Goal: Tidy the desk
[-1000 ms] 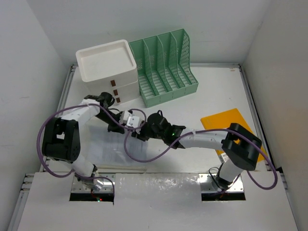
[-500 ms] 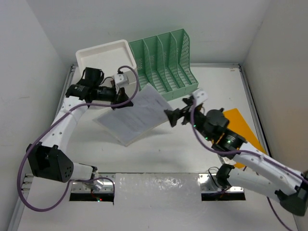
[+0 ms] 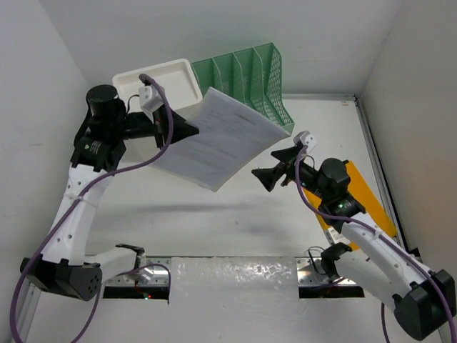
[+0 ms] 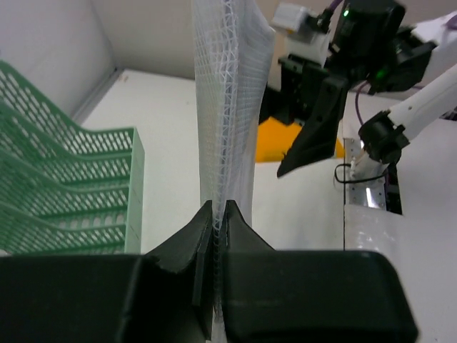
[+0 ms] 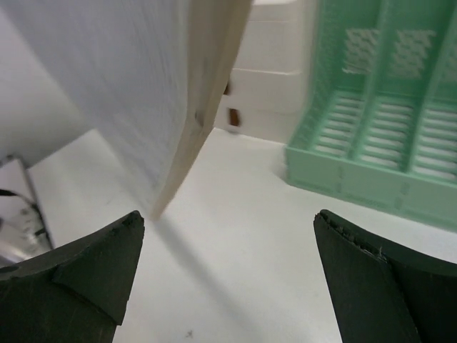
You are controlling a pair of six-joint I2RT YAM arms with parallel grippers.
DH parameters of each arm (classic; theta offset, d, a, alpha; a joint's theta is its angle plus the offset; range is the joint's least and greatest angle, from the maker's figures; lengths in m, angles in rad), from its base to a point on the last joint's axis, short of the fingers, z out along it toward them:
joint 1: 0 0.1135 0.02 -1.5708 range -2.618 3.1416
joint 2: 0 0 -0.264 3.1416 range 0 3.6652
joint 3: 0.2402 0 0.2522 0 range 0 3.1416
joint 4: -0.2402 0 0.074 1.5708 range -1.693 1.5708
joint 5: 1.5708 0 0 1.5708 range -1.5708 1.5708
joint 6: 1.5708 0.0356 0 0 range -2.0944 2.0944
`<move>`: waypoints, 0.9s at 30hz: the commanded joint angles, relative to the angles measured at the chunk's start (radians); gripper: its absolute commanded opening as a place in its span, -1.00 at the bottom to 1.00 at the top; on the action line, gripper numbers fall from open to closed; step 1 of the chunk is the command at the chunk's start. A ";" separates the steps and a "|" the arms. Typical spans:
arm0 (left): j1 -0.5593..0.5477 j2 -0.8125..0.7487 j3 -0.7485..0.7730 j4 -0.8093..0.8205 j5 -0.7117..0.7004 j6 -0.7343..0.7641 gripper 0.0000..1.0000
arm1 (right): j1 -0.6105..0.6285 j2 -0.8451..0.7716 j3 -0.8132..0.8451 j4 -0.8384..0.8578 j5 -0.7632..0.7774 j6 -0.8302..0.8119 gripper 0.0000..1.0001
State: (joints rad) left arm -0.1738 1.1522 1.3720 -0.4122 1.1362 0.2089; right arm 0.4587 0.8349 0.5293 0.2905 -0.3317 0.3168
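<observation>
My left gripper [image 3: 191,131] is shut on the edge of a white mesh document pouch [image 3: 223,139] and holds it in the air above the desk [image 3: 214,214], in front of the green file rack [image 3: 250,75]. In the left wrist view the pouch [image 4: 230,100] stands edge-on, pinched at the gripper [image 4: 220,209]. My right gripper [image 3: 275,171] hangs open to the right of the pouch, apart from it. The right wrist view shows the gripper [image 5: 228,218] empty over the desk [image 5: 250,179], with the pouch [image 5: 128,78] hanging at upper left.
A white three-drawer box [image 3: 157,86] with brown handles stands at the back left beside the rack. An orange folder [image 3: 357,182] lies on the right, partly under my right arm. Metal rails run along the desk's edges, and walls close in on three sides.
My left arm has lifted the pouch off the desk and swung it up toward the rack. My right gripper has opened wide and drawn back to the right.
</observation>
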 commanded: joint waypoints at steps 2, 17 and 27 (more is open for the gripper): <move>-0.001 -0.029 -0.007 0.240 0.069 -0.198 -1.00 | -0.003 0.032 -0.041 0.397 -0.222 0.097 0.98; -0.001 -0.016 -0.076 0.431 0.062 -0.333 -1.00 | 0.069 0.428 0.067 1.052 -0.313 0.421 -0.42; -0.001 0.001 -0.061 0.285 -0.165 -0.189 0.94 | 0.074 0.273 -0.002 0.885 -0.179 0.227 -1.00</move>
State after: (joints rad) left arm -0.1734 1.1484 1.2922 -0.0715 1.0889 -0.0490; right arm 0.5262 1.1927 0.5213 1.1702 -0.5823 0.6441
